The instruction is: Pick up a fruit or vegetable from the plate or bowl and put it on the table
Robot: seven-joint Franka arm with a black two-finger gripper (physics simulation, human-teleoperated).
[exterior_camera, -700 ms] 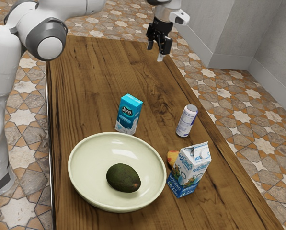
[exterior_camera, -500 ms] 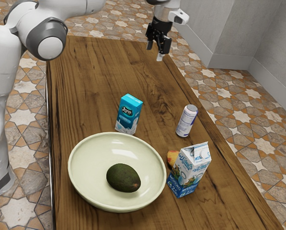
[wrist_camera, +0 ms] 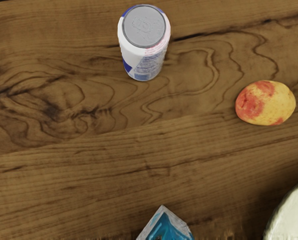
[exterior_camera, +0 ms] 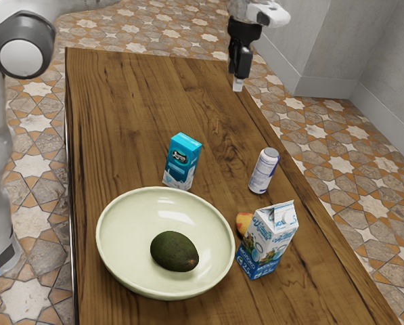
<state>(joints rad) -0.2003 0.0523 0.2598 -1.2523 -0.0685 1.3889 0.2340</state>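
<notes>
Arm (exterior_camera: 22, 57), white with grey joint covers, stands at the exterior view's left, beside the wooden table (exterior_camera: 134, 101). Next along is the bowl (exterior_camera: 124, 233), wide, pale green and glossy, set on the wood at the end nearest the exterior camera. In it lies the avocado (exterior_camera: 174, 252), dark green and rough-skinned, resting on its side, with bare glazed surface around it. Beyond the bowl's rim a small blue carton (exterior_camera: 181, 162) stands upright, near the rim, a dark label on its face.

Further to the exterior view's right, the black gripper (exterior_camera: 237, 80) hangs raised above the table, well apart from all the items. Whether it is released or clenched, I cannot tell from here.

Then comes a yellow-and-red fruit (exterior_camera: 243, 223), directly on the wood just outside the bowl, partly hidden behind a larger carton. The wrist view shows it whole, rounded and blotched with red. The can (exterior_camera: 263, 170), white with blue and purple markings and a grey top, stands upright near the table's long edge, apart from both cartons. Last is the milk carton (exterior_camera: 266, 240), blue and white with a gabled top, upright beside the bowl and just beside the fruit.
</notes>
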